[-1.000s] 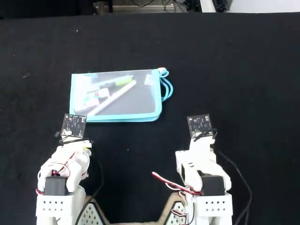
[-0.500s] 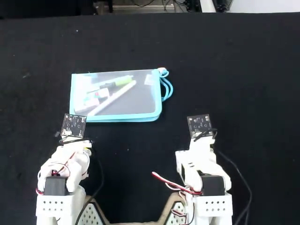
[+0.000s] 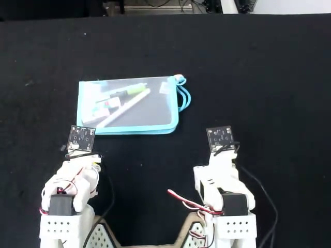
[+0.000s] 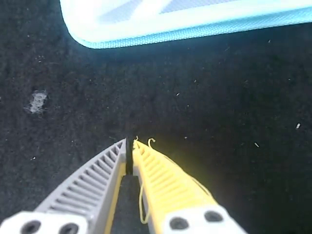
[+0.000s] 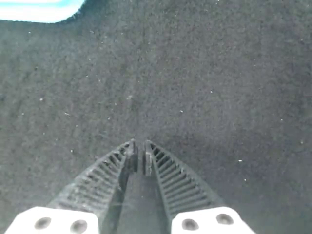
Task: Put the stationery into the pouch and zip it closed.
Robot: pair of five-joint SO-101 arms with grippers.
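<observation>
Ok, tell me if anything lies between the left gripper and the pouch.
Nothing visible does. Just bare black table lies between the left gripper, shut and empty, and the pouch at its near edge.

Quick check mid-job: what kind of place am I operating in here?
Probably a robotics lab bench: a table draped in black cloth, the left arm and right arm mounted side by side, and cables and gear along the far edge.

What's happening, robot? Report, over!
Left claw shut, empty. Right claw shut, empty. Stationery inside pouch, lying flat on black table ahead of both. Nothing in the way.
</observation>
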